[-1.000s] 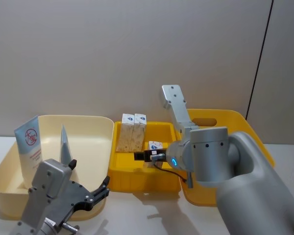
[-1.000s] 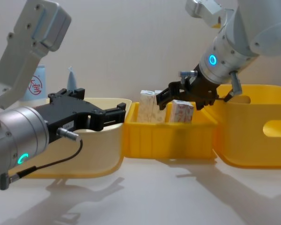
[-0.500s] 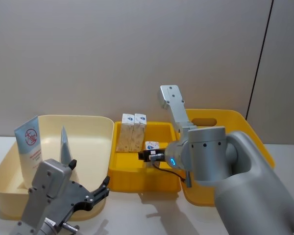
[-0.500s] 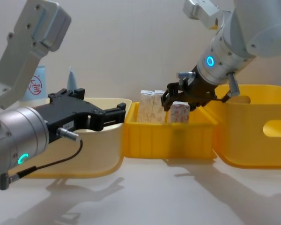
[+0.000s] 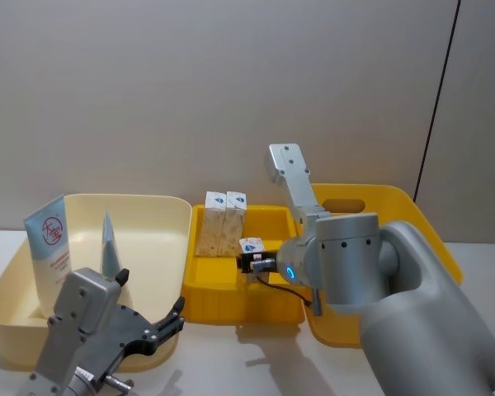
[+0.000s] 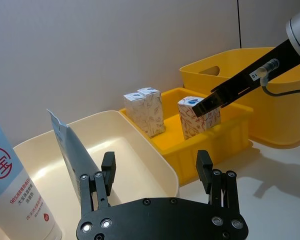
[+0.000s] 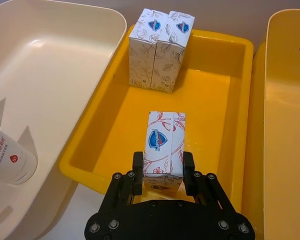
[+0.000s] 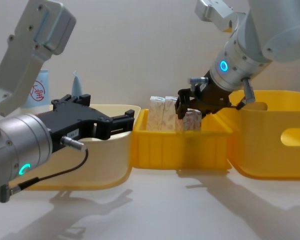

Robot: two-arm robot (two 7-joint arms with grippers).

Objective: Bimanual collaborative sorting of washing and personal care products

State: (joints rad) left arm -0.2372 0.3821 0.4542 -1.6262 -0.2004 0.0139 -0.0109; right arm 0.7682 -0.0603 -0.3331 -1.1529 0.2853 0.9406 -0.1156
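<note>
My right gripper (image 7: pixel 162 172) is shut on a small cream carton (image 7: pixel 165 142) with reddish print, held upright low inside the small yellow bin (image 7: pixel 217 95). From the head view that carton (image 5: pixel 249 246) sits just right of two more cartons (image 5: pixel 221 223) standing together at the bin's back left. Two white squeeze tubes lean in the cream bin (image 5: pixel 153 206): one (image 5: pixel 51 243) shows a red circle logo, the other (image 5: pixel 107 239) is edge-on. Low at the front left, my left gripper (image 6: pixel 156 160) is open and holds nothing, in front of the cream bin's near wall.
A large yellow bin (image 5: pixel 371 200) with a handle slot stands to the right of the small one. The three bins sit side by side on a pale table (image 8: pixel 180 210). A plain wall rises behind them.
My right gripper has closed on the carton where it stood in the small yellow bin. The left arm has not moved.
</note>
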